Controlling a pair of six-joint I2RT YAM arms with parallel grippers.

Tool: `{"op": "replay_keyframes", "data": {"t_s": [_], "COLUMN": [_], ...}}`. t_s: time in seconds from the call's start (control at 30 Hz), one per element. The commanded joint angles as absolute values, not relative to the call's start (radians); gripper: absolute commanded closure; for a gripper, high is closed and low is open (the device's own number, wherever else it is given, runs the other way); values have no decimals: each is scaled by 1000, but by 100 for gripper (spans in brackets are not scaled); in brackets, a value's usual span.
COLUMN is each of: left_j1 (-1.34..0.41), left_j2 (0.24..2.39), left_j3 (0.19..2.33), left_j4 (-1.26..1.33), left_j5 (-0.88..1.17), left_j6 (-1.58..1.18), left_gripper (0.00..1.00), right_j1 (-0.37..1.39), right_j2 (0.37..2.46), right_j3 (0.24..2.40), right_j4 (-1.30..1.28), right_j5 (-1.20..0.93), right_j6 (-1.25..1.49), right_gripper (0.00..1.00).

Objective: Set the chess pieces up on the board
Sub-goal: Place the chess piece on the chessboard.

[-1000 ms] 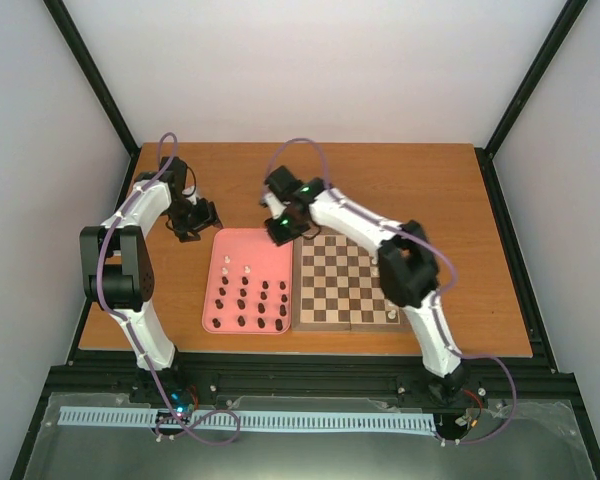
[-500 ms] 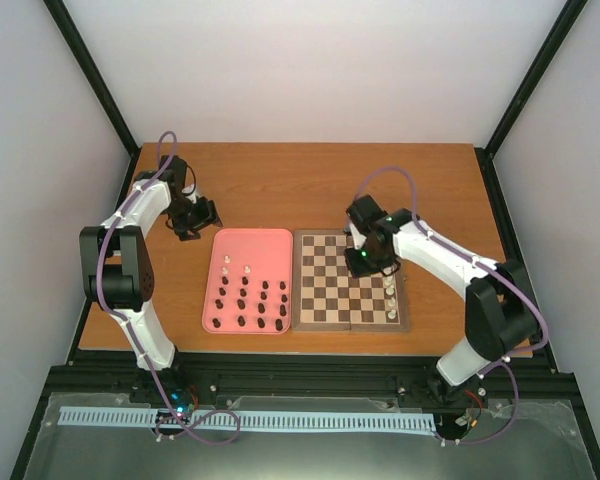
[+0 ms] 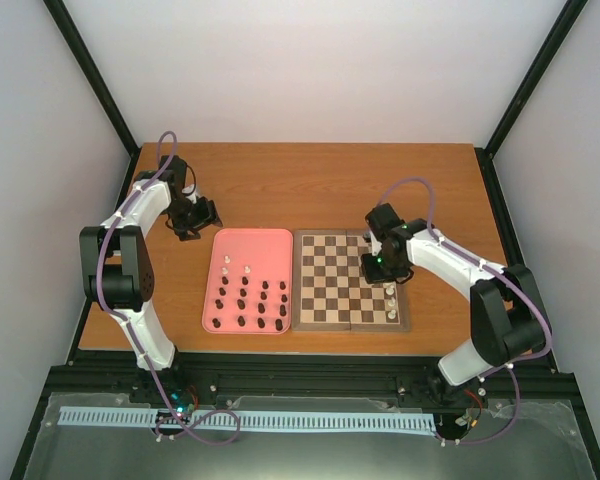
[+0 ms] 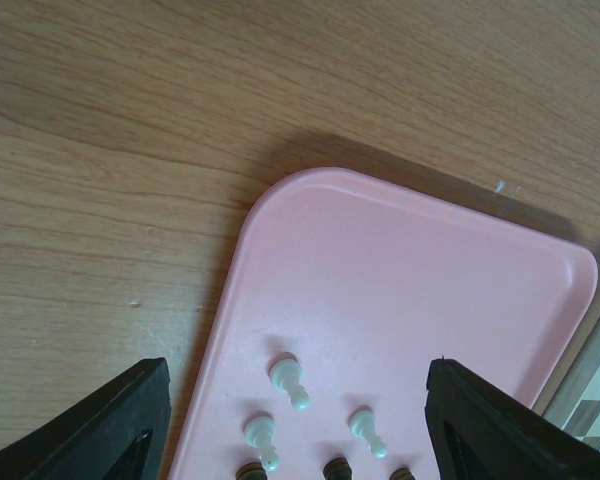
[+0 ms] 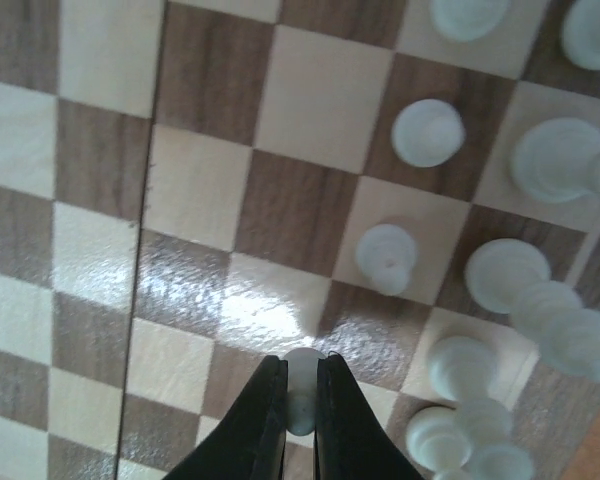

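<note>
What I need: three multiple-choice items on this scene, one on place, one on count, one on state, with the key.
1. Where do the dark pieces stand?
A. on the chessboard
B. on the pink tray
C. on the bare table

2. How many white pieces show in the left wrist view?
A. three
B. five
C. none

3. What is the right tool doing?
A. open, empty
B. shut on a white piece
C. shut on a dark piece

Key: B, the dark ones stand in rows on the tray; A, three are visible there; B, a white piece sits clamped in it.
</note>
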State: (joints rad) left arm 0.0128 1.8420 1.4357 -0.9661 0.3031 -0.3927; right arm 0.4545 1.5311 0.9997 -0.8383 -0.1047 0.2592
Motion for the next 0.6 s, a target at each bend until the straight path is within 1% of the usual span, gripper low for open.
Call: {"op": "replay_keyframes", "data": {"t_s": [0.0, 0.57], "left_j1": [9, 9], "left_j2": [1841, 1845], "left_j3": [1462, 1459], "left_j4": [-970, -966], "left_j5": [308, 309], "left_j6": [-378, -377], "left_gripper": [21, 21], "right_j1": [414, 402], "right_j2": [1545, 1577], "right_j3": [984, 968], "right_j4": [-800, -798], "right_j5": [-86, -76], "right_j6": [274, 257], "right_gripper": [97, 96]}}
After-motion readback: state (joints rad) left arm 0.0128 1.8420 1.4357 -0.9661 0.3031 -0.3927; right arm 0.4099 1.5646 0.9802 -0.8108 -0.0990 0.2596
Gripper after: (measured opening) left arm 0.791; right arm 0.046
